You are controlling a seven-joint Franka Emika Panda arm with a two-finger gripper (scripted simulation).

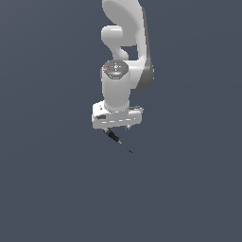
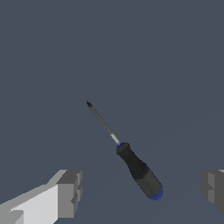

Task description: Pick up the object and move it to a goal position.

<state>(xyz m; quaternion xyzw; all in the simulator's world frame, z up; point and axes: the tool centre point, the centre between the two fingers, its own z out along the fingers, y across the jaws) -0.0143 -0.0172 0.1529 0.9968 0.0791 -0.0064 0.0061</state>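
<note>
The object (image 2: 139, 172) is a small screwdriver-like tool with a black handle, blue bands at both handle ends and a thin dark shaft. It lies on the dark grey floor. My gripper (image 2: 141, 188) is open, its grey fingertips (image 2: 69, 192) set wide apart on either side of the handle and touching nothing. In the exterior view the white gripper (image 1: 116, 124) hangs just over the object (image 1: 115, 138), whose shaft points out toward the exterior view's right and front.
The white arm (image 1: 124, 56) rises behind the gripper. Plain dark grey floor (image 1: 47, 179) stretches all around, with no other object in view.
</note>
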